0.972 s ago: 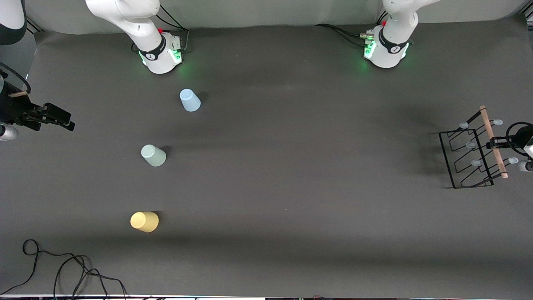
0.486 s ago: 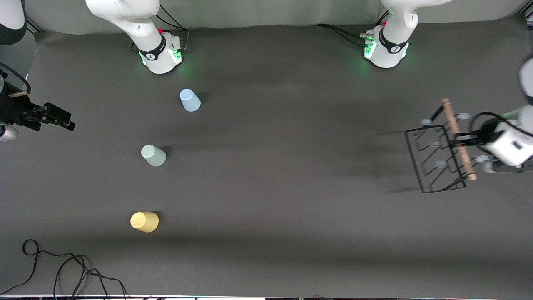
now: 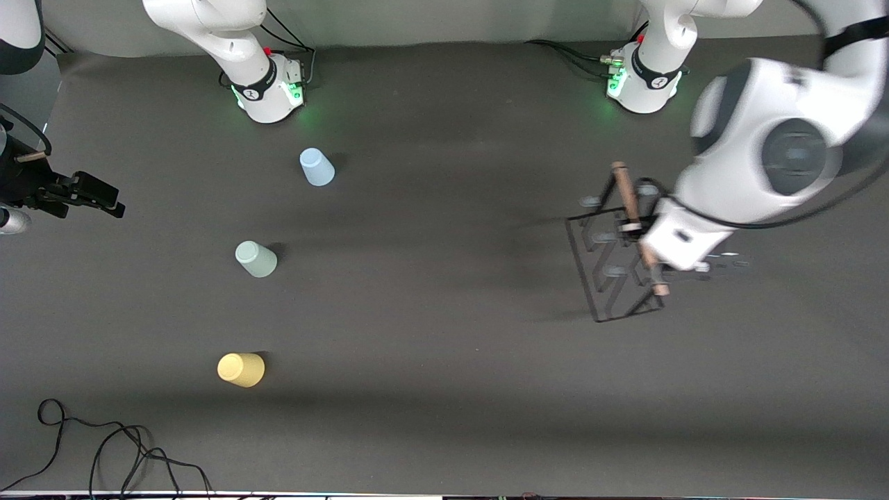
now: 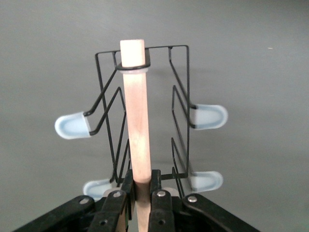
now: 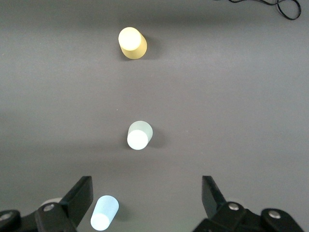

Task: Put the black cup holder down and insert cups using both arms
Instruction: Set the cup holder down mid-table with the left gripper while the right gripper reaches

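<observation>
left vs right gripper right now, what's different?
The left gripper is shut on the black cup holder's wooden handle; the right gripper is open and holds nothing. The left one carries the holder above the table toward the middle; the right one waits at the right arm's end, up above the blue cup. Both are black two-finger grippers.

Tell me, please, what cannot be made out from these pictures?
- Front view: the left end effector is hidden under its own wrist, so its grip on the holder doesn't show there.
- Front view: the left arm is motion-blurred.
- Left wrist view: the holder's lower pegs are partly cut off by the fingers.
- Right wrist view: the right end effector has its finger bases cut off by the frame edge.
</observation>
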